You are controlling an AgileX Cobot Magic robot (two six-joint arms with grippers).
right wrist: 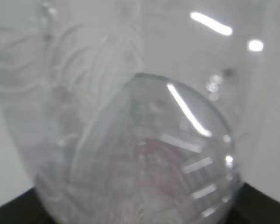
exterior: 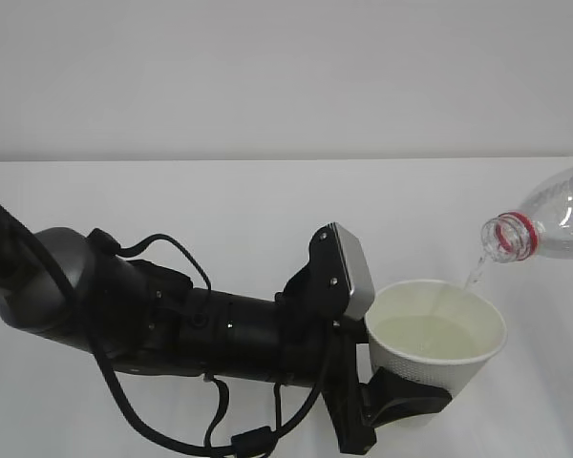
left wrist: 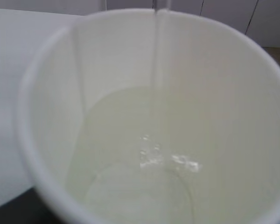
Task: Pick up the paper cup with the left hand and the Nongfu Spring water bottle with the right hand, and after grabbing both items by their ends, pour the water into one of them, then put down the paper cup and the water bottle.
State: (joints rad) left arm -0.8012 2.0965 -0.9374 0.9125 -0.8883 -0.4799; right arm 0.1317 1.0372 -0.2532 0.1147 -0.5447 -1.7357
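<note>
My left gripper (exterior: 406, 401) is shut on the lower part of the paper cup (exterior: 439, 367), holding it upright above the table. The cup is white and holds pale water (exterior: 430, 336). At the right edge, the clear Nongfu Spring water bottle (exterior: 559, 224) with its red neck ring (exterior: 523, 232) lies tilted mouth-down. A thin stream (exterior: 475, 272) runs from it into the cup. The left wrist view looks into the cup (left wrist: 219, 93) at the water (left wrist: 130, 158). The bottle (right wrist: 130, 116) fills the right wrist view between my right gripper's fingers, which grip its base end.
The white tabletop (exterior: 220, 210) stretches back to a plain pale wall (exterior: 267, 76). My left arm (exterior: 191, 324), with its black cables and grey wrist plate (exterior: 353, 272), crosses the lower left of the exterior view. The right arm is outside that view.
</note>
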